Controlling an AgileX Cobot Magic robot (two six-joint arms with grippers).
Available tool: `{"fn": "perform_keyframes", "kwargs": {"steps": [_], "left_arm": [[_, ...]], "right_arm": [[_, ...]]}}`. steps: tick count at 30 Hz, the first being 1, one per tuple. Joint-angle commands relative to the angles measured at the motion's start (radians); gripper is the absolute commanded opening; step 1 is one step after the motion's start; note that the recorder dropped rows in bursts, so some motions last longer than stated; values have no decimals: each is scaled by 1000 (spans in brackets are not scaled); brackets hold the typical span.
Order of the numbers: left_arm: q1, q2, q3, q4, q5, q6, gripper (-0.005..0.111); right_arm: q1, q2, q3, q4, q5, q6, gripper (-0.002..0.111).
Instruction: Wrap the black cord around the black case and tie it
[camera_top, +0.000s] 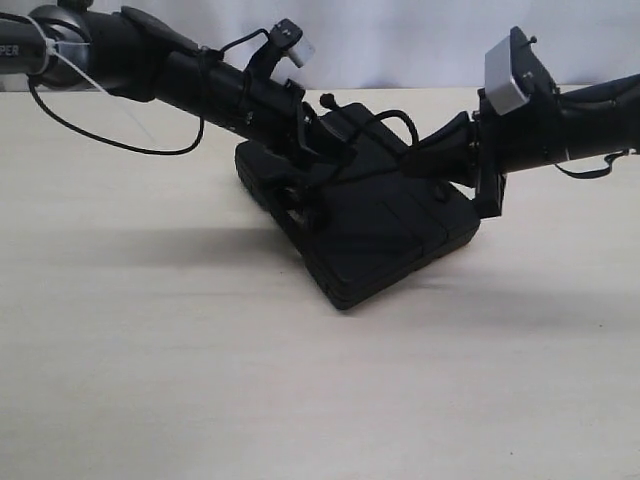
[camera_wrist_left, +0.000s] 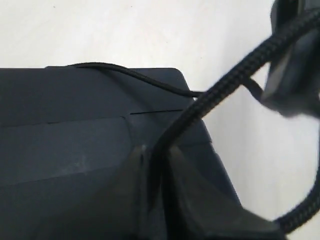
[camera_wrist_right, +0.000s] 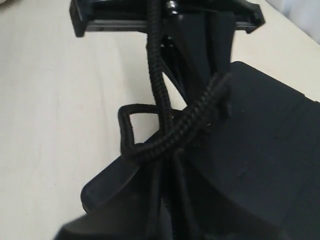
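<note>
The black case (camera_top: 390, 240) lies flat on the table, mid-scene, one corner toward the camera. My left gripper (camera_top: 312, 175) hangs over its left part. In the left wrist view the gripper (camera_wrist_left: 157, 150) is shut on the black cord (camera_wrist_left: 235, 80), which climbs away over the lid (camera_wrist_left: 75, 125). A thinner stretch of cord lies across the lid's far edge. My right gripper (camera_top: 415, 160) sits over the case's back right. In the right wrist view its jaws (camera_wrist_right: 172, 165) are shut, with cord strands running into them and the braided cord (camera_wrist_right: 185, 125) crossing the tips. A small cord loop (camera_wrist_right: 131, 125) shows beside them.
The pale wooden table (camera_top: 150, 350) stretches out around the case, with a white wall behind. A smooth black robot cable (camera_top: 110, 140) sags from the left arm over the table. Both arms meet closely above the case.
</note>
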Motion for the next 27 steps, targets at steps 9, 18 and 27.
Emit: {"fn": "perform_keyframes", "kwargs": {"steps": [9, 18, 27], "left_arm": [[-6, -56, -5, -10, -60, -4, 61], [83, -210, -5, 237, -102, -249, 61], [95, -223, -5, 141, 143, -188, 61]], "right_arm": [[43, -4, 5, 82, -80, 9, 4], [43, -4, 5, 96, -80, 28, 4], [43, -4, 5, 139, -80, 42, 4]]}}
